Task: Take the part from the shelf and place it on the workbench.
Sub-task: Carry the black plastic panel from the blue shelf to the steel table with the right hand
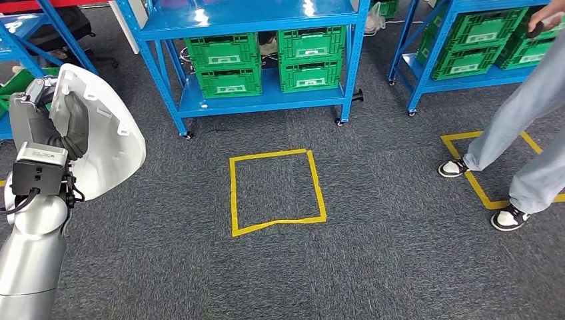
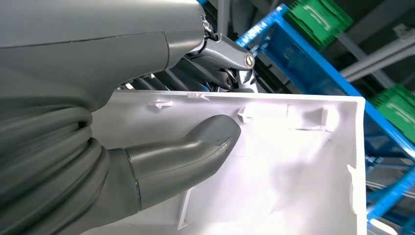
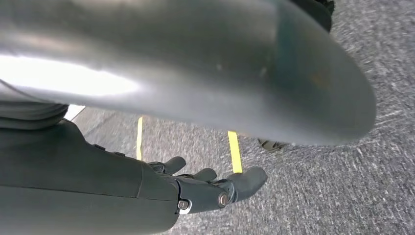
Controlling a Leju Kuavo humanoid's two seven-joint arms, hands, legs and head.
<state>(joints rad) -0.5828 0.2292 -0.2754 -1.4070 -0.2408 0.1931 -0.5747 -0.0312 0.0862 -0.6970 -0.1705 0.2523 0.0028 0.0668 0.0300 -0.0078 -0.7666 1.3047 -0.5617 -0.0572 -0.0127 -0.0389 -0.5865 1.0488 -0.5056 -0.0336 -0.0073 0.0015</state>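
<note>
1. Presently I am logging the part (image 1: 100, 133), a white moulded shell, riding in my left hand (image 1: 63, 130) well to the left of the yellow tape square (image 1: 276, 192) on the carpet.
2. Risk, as I judge it: the shell is looking broad and smooth, and I am clamping it near one edge only. A turn or a step could be swinging it, letting it slide out or pivot in the grasp.
3. Second risk: the blue shelf unit (image 1: 256, 53) with green crates (image 1: 226, 63) is standing beyond the tape square, and a person (image 1: 526, 127) is striding to the right of it. A wide swing of the shell could be clipping the shelf frame.
4. Left fingers: the thumb (image 2: 195, 147) is pressing on the ribbed inner face of the shell, and the darker fingers (image 2: 171, 78) are wrapping over its upper rim from behind, so the wall is sitting between them.
5. Right hand (image 3: 210, 188): I am seeing it hanging over the carpet near yellow tape, fingers loosely curled and holding nothing.
6. No workbench is appearing, so placement is remaining undone.
</note>
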